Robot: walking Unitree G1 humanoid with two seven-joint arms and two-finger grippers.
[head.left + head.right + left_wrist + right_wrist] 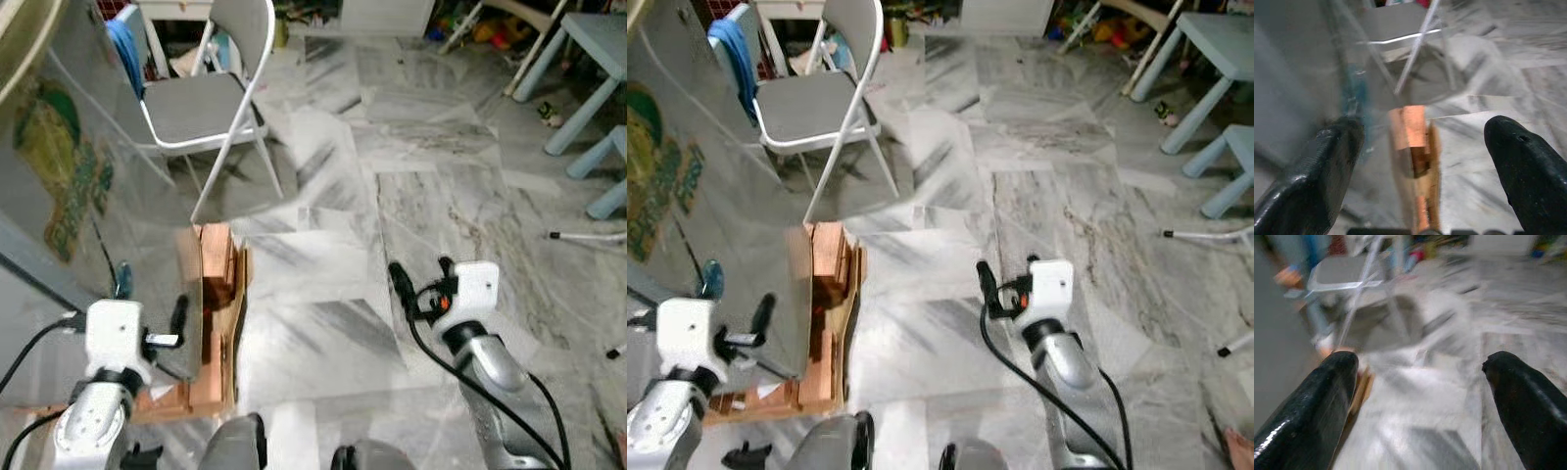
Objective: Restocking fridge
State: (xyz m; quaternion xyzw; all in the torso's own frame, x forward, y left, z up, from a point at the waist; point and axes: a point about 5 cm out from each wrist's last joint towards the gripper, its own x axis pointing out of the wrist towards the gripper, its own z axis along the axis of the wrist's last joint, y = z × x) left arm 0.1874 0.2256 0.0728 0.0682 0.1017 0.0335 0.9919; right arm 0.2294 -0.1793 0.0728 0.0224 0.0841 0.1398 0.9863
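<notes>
The grey fridge (59, 215) stands at my left, with a green and yellow sticker (54, 162) on its face. It rests on a wooden base (217, 323). My left gripper (151, 297) is open at the fridge's near corner, its fingers (1317, 166) spread to either side of the fridge's edge without touching it. A teal strip (1355, 95) on the fridge face lies just beyond one finger. My right gripper (421, 274) hangs open over the marble floor (323, 284), holding nothing; its fingertips (1322, 391) are far apart.
A grey folding chair (196, 108) stands behind the fridge's corner, with a blue cloth (125, 47) beside it. A light blue table (598, 49) and stool (612, 171) sit at the far right. A white rod (588, 236) lies on the floor there.
</notes>
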